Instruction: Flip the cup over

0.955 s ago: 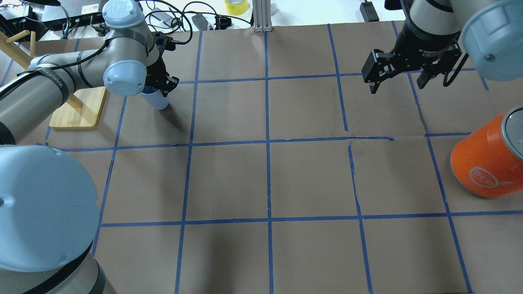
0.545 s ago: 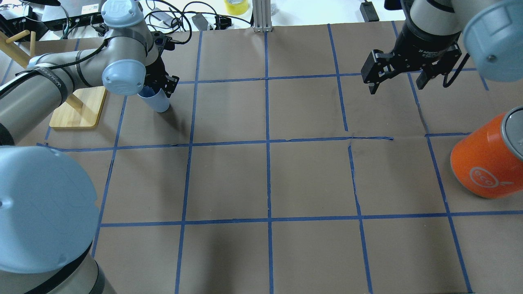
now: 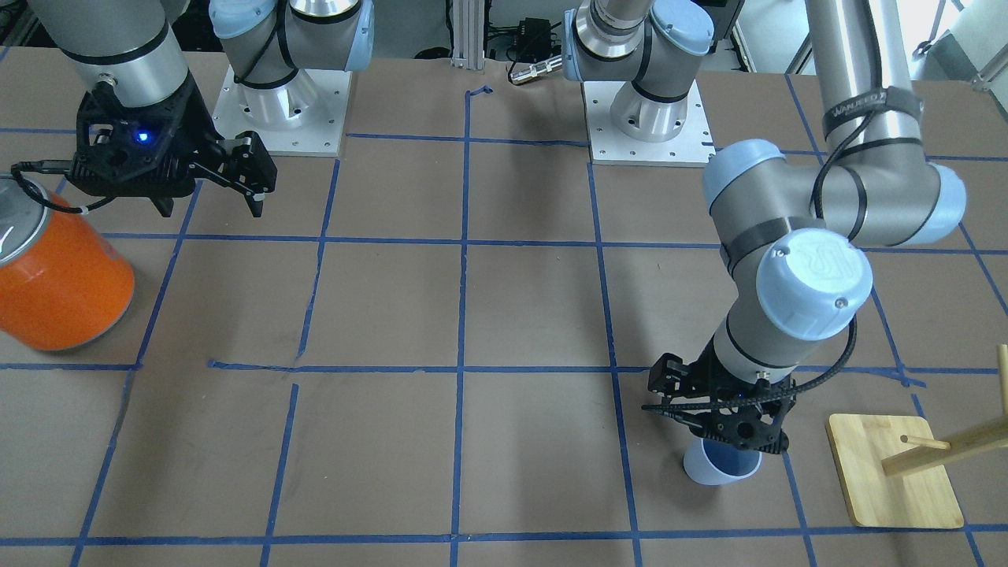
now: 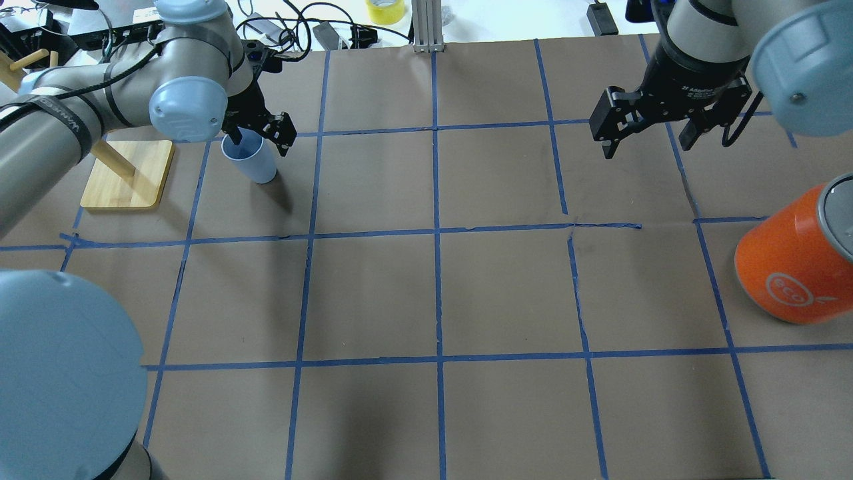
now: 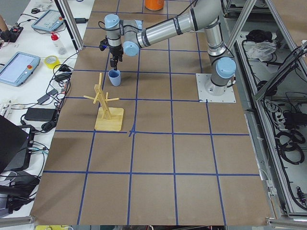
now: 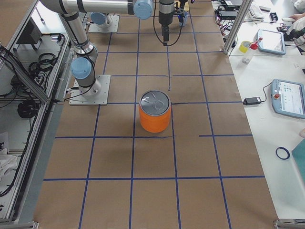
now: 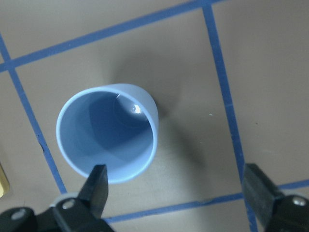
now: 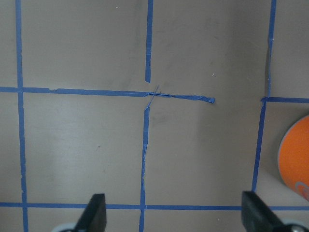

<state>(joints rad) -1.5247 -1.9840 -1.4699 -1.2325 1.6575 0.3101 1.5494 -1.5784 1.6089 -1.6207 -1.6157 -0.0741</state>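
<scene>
The cup (image 4: 253, 161) is a small pale blue tumbler standing upright, mouth up, on the brown table at the far left; it also shows in the front view (image 3: 718, 470), the left side view (image 5: 114, 77) and the left wrist view (image 7: 108, 133). My left gripper (image 4: 257, 137) is open just above the cup's rim and holds nothing, as the front view (image 3: 720, 429) and its wrist view (image 7: 176, 188) show. My right gripper (image 4: 645, 143) is open and empty above the far right of the table, as its wrist view (image 8: 174, 210) shows.
A big orange can (image 4: 793, 267) with a silver top stands at the right edge, near my right gripper. A wooden peg stand on a square base (image 4: 126, 175) stands just left of the cup. Blue tape lines grid the table. Cables lie beyond the far edge.
My left gripper held the cup tilted, set it upright on the table, opened and rose a little. The left arm moved slightly sideways. The right arm barely moved.
</scene>
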